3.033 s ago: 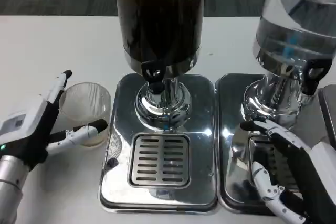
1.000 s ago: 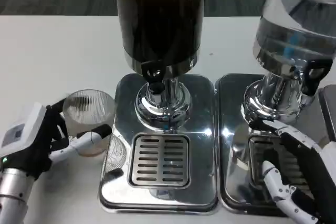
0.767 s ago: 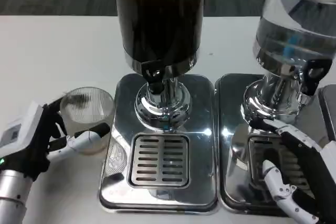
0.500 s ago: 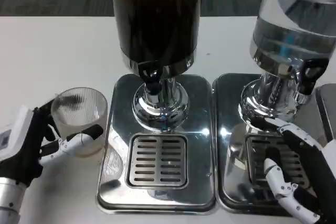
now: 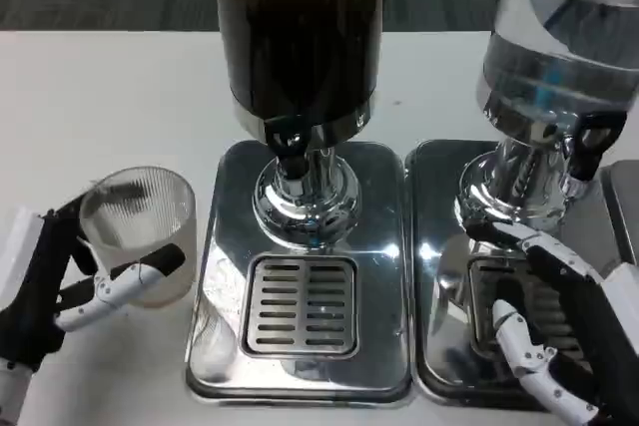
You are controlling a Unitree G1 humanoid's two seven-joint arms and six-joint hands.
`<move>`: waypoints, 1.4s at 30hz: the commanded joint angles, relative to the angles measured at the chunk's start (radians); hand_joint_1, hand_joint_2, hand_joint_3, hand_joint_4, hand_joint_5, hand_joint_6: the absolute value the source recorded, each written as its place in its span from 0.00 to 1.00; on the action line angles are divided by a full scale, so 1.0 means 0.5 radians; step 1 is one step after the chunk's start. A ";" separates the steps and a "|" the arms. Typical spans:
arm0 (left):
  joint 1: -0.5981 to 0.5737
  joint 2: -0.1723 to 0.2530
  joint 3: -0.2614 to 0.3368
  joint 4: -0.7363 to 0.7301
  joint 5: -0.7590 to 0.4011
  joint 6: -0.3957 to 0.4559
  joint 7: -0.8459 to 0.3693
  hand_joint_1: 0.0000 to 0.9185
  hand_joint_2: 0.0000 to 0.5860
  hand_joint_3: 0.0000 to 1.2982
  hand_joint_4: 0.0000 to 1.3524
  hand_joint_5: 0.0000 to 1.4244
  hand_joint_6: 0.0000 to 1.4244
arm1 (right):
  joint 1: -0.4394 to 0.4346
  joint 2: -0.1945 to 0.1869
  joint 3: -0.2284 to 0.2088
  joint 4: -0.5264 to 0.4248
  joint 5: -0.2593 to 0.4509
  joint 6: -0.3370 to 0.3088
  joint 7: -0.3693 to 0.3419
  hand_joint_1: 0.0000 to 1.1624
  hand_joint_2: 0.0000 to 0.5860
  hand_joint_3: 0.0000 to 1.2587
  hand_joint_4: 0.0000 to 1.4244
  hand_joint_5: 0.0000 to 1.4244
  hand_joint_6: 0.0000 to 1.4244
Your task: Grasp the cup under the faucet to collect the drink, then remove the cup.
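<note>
Ribbed clear plastic cup [image 5: 138, 234], left of the dark drink dispenser

It stands upright, looks empty, and sits beside the dispenser's chrome drip tray [image 5: 300, 266], off to the left of the black faucet [image 5: 290, 143].

Head view looks down at a slant, close over the table [image 5: 120, 77].

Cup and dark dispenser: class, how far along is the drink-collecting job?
Done: the left hand holds the clear cup, fingers wrapped around it. In hand: the cup is left of the drip tray, not yet under the black faucet. Left: filling and removing it. The right hand rests open by the clear dispenser.
</note>
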State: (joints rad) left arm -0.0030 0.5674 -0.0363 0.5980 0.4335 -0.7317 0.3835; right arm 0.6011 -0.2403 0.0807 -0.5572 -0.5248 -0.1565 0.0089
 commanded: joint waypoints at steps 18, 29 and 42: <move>0.162 -0.113 0.090 -0.464 -0.135 -0.010 -0.356 0.20 0.32 0.34 0.35 0.57 0.68 | -0.023 0.006 0.019 0.011 -0.016 -0.017 -0.011 0.36 1.00 0.22 0.12 0.09 0.07; 0.075 -0.198 0.009 -0.440 -0.086 -0.024 -0.460 0.19 0.31 0.35 0.35 0.57 0.69 | -0.004 0.007 0.008 0.015 -0.009 -0.020 -0.020 0.37 1.00 0.22 0.12 0.09 0.07; -0.043 -0.261 -0.080 -0.367 -0.056 -0.027 -0.504 0.19 0.31 0.35 0.35 0.57 0.68 | 0.031 0.024 -0.001 -0.029 -0.009 -0.006 -0.014 0.37 1.00 0.22 0.12 0.09 0.07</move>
State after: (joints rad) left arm 0.0130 0.4479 -0.0680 0.4124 0.4040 -0.7257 0.1300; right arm 0.6058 -0.2321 0.0867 -0.5573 -0.5274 -0.1566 0.0077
